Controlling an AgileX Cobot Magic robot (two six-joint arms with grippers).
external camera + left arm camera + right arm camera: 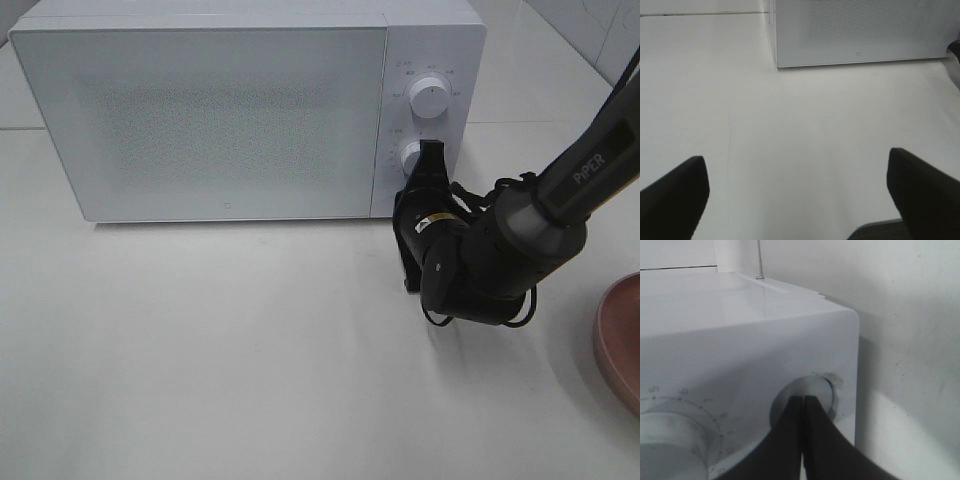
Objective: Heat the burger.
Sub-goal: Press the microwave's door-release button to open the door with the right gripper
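Observation:
The burger is out of view. The white microwave (220,120) stands at the back of the table with its door closed. My right gripper (432,152) is shut, its two black fingers pressed together, and their tips rest against the lower knob (411,156) on the control panel. The right wrist view shows the joined tips of my right gripper (803,399) at that round knob (815,387), with the other knob (667,440) to one side. My left gripper (797,192) hangs open over bare table in front of the microwave (860,30), with nothing between its fingers (675,195).
Part of a pink plate (622,340) shows at the right edge of the table, with nothing on the visible part. The upper knob (430,97) sits above the lower one. White table (200,350) stretches in front of the microwave.

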